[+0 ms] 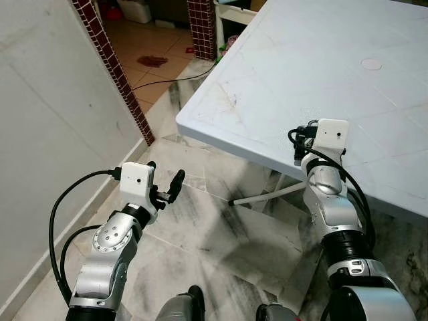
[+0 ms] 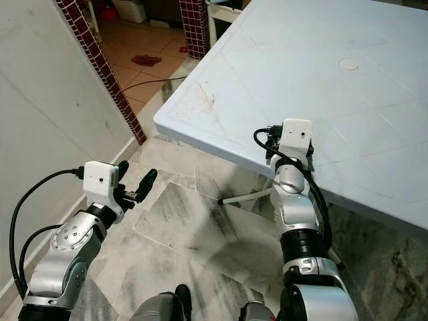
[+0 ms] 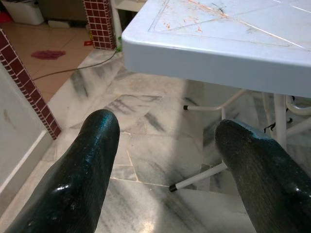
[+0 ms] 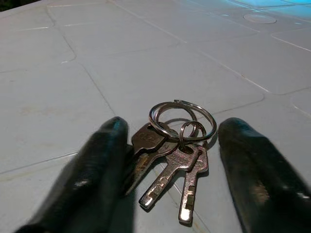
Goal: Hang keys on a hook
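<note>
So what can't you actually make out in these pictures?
- Bunch of silver keys on a ring: from the head views, the right arm's white wrist camera box covers it and the right gripper.
- Hook: not visible; the grey wall is cut off by the picture edge.
- Pale blue plastic table: its far side runs off the frame.
- Left gripper: open over the marble floor.

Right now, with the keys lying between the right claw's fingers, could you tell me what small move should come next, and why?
Probably close the right claw on the keys. They lie flat on the white table between its open fingers, one finger already against a key, the other apart, so nothing is gripped yet.
</note>
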Controlling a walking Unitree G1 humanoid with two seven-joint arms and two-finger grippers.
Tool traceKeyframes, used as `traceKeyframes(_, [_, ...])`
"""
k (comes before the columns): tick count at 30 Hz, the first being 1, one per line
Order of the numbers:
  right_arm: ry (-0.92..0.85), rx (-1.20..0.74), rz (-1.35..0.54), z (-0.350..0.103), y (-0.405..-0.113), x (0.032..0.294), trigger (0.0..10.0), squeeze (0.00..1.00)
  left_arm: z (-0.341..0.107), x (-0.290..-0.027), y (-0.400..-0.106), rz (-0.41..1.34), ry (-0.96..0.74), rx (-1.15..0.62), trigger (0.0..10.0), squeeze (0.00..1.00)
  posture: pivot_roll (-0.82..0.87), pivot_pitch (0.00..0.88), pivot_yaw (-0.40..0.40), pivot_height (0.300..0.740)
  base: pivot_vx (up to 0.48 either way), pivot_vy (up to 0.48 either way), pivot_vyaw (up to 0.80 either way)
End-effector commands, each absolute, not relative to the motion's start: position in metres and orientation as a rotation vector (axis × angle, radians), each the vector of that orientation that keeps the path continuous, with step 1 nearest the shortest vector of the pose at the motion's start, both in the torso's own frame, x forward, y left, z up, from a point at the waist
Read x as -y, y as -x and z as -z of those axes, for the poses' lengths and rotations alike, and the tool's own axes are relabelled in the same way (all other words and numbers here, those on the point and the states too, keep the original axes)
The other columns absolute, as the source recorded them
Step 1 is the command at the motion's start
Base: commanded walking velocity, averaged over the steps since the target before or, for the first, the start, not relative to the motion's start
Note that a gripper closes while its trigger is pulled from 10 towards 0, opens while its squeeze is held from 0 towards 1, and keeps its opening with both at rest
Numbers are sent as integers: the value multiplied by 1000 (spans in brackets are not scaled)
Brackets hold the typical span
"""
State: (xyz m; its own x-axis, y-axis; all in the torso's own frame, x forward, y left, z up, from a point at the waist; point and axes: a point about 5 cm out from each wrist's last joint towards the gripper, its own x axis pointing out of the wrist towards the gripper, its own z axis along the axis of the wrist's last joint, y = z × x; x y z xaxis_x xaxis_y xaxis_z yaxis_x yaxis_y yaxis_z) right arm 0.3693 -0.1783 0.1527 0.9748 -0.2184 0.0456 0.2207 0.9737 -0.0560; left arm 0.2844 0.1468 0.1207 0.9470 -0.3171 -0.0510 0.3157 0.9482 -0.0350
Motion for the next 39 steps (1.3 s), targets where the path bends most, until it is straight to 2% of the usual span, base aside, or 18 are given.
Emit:
traceKeyframes(1, [48, -38, 224, -135, -366, 178, 0, 0, -117, -152, -281, 306, 7, -75, 10000, 0, 51, 210, 121, 740, 0, 0, 0])
traceKeyframes(30, [-56, -82, 279, -121, -357, 183, 0, 0, -116, -149, -283, 307, 7, -74, 10000, 0, 43, 209, 121, 740, 0, 0, 0])
traceKeyframes(39, [-154, -126, 269, -110, -353, 169, 0, 0, -118, -149, -285, 309, 1, -68, 10000, 0, 45, 201, 130, 740, 0, 0, 0])
